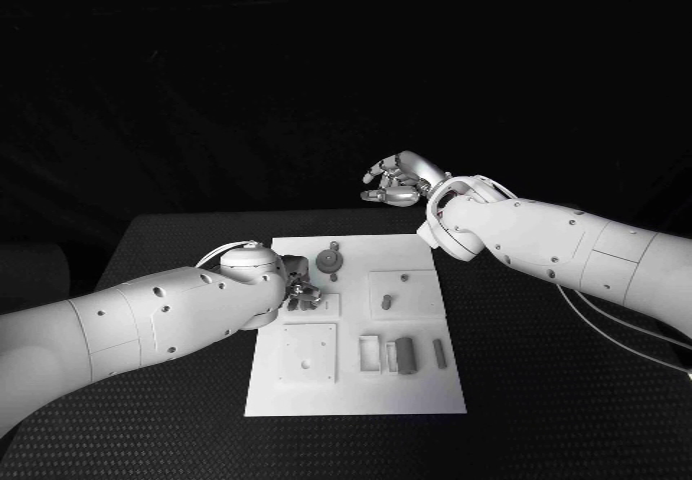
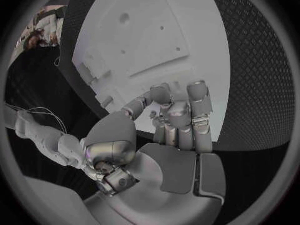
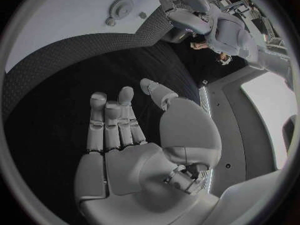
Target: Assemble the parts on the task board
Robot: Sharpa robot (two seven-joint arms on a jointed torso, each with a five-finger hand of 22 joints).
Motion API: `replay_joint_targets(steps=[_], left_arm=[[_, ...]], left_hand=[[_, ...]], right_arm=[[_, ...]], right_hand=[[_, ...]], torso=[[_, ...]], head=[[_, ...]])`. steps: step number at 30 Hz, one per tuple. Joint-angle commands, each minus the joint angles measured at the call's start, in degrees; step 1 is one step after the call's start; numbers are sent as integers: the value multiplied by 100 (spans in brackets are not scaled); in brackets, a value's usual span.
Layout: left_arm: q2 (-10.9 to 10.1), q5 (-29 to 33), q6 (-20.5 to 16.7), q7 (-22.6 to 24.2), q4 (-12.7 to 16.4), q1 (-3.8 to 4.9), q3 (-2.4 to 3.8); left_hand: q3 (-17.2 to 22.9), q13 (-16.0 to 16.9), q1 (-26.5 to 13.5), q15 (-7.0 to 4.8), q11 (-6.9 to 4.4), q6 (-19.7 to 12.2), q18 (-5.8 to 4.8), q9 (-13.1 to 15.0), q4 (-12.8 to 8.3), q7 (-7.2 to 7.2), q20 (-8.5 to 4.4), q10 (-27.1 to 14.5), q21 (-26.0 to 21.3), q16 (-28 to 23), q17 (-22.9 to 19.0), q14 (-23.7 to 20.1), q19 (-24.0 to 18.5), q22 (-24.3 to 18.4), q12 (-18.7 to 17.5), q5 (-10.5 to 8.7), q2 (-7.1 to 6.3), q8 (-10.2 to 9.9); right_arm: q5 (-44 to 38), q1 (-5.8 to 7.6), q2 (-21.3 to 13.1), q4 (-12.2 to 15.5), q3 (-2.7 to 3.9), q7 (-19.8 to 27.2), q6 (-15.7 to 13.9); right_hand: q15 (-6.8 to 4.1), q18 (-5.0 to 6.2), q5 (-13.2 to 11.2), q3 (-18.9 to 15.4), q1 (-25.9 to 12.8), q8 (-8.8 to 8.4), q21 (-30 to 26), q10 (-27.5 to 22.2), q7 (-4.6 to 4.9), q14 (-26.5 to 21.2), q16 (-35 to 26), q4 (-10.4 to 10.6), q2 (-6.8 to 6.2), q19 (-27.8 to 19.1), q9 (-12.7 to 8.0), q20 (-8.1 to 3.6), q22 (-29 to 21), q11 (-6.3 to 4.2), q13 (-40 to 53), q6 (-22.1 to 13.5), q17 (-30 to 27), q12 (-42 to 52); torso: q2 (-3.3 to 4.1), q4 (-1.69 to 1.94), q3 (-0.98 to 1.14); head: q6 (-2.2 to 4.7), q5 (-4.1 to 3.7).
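- the task board (image 1: pixel 361 395) lies flat in the middle of the black table (image 1: pixel 548 340), its long side running away from the robot.
- the left hand (image 1: pixel 300 291) sits low over the board's left side, about halfway along it, fingers pointing down toward the plate.
- in the left wrist view the left hand (image 2: pixel 169 120) has its fingers curled in close together, tips near the thumb; something small seems to sit between the fingertips (image 2: pixel 164 116), but i cannot tell whether it is a part or the hand's own metal.
- the right hand (image 1: pixel 398 180) hangs raised beyond the far right corner of the board, well apart from it, over the table's far edge.
- in the right wrist view the right hand (image 3: pixel 134 135) shows a bare palm, fingers partly curled and side by side, thumb out to the side; it holds nothing.
- a round gear-like part (image 1: pixel 330 262) stands near the far end of the board, just beyond the left hand.
- a small peg-like part (image 1: pixel 387 299) stands in a square recess to the right of the left hand.
- several upright block parts (image 1: pixel 404 353) sit in a row on the near right portion of the board, beside a square plate (image 1: pixel 309 353) on the near left.
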Motion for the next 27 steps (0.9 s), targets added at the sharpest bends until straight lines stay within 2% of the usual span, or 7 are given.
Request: replay_joint_targets(steps=[1, 9, 17, 27], left_arm=[[24, 8, 167, -129, -42, -80, -52], [71, -18, 206, -126, -79, -80, -18], [116, -27, 302, -143, -141, -80, -2], [174, -27, 616, -175, -207, -79, 8]], left_hand=[[22, -9, -3, -175, -11, 711, 36, -1, 13, -250, -9, -43, 10, 12, -8, -213, -31, 118, 22, -6, 41, 20], [77, -18, 56, -178, -13, 711, 40, -3, -49, -252, -8, -46, 21, 32, -30, -212, -27, 121, 38, 42, 139, 28], [86, -21, 74, -178, -12, 708, 40, -4, -81, -251, -7, -48, 24, 37, -37, -214, -28, 122, 43, 42, 149, 29], [86, -26, 79, -174, -9, 701, 37, -7, -98, -247, -1, -53, 24, 40, -45, -220, -35, 121, 43, 29, 159, 28]], right_arm=[[-9, -2, 7, 2, 3, 27, 74], [-9, -3, 15, -3, 3, 28, 77], [-9, -3, 21, -6, 3, 26, 83], [-9, -3, 20, -4, 3, 21, 114]], right_hand=[[21, 74, 25, -16, 12, -20, -20, -540, 151, -35, -28, -32, 46, -41, -9, 7, 8, 155, -8, 114, -5, 7], [22, 74, 25, -16, 10, -20, -20, -540, 151, -36, -28, -33, 46, -41, -10, 8, 9, 155, -8, 113, -5, 8], [22, 74, 25, -16, 10, -19, -21, -541, 151, -37, -28, -34, 47, -42, -10, 8, 9, 156, -9, 113, -5, 8], [22, 74, 25, -16, 9, -20, -22, -542, 152, -38, -28, -36, 47, -43, -10, 9, 10, 156, -10, 112, -6, 8]], torso=[[2, 0, -1], [2, 0, 2], [-1, -1, 4], [1, -3, 2]], head=[[4, 0], [1, -6], [-3, -8], [3, -12]])
